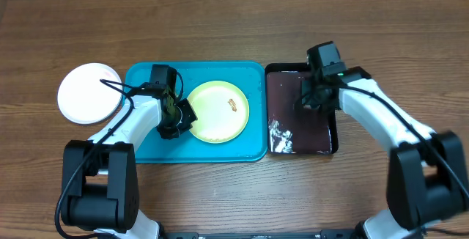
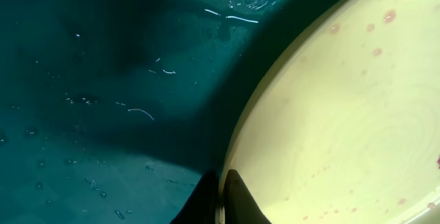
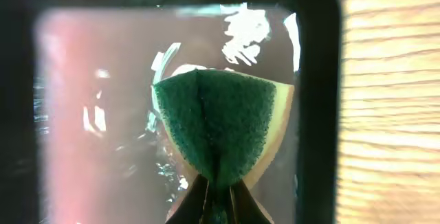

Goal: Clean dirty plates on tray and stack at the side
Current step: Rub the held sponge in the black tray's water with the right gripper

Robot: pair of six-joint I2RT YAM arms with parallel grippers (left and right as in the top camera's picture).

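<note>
Left jaws are down in the turquoise tray point(image 1: 220, 72), clamped together on the left rim of the pale yellow plate point(image 1: 212, 122). In the left wrist view the rim runs right between the two dark fingertips point(image 2: 240, 203), one on either side of the lip. The plate lies flat in the right half of the tray, with a red-brown smear point(image 1: 231, 105) right of its middle and faint reddish specks across its face. Across the way, the right jaws are over the glossy black tray point(image 1: 311, 133), pinched tight on a green-and-yellow sponge point(image 3: 220, 128) that folds and bulges beyond the fingertips. Wet glints shine on the black tray's floor. The white plate point(image 1: 89, 92) sits on the table point(image 1: 234, 26), just left of the turquoise tray and apart from both jaws.
</note>
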